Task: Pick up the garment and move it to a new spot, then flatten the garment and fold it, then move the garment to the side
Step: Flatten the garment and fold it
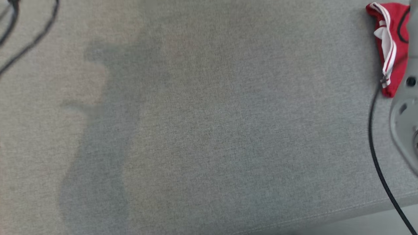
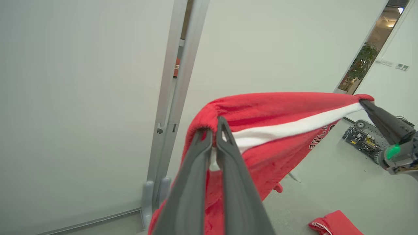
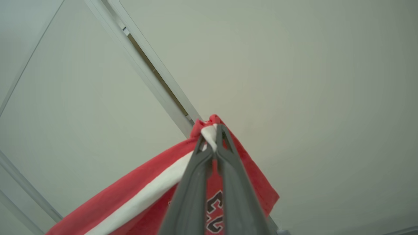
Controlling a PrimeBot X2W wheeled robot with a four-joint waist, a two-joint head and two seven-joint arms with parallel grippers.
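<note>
The left tool and right tool pinch the red garment, lettering half-hidden.

Grey woven-fabric worktop, seamed along its near edge and crossed on the left by a soft, diffuse shadow; a strip of pale floor lies beyond the seam. Plain off-white wall panels meet at an upright grey metal post. At upper right, a narrow opening shows a leafy green plant and warm lamplight, with small wall plates beside it.
</note>
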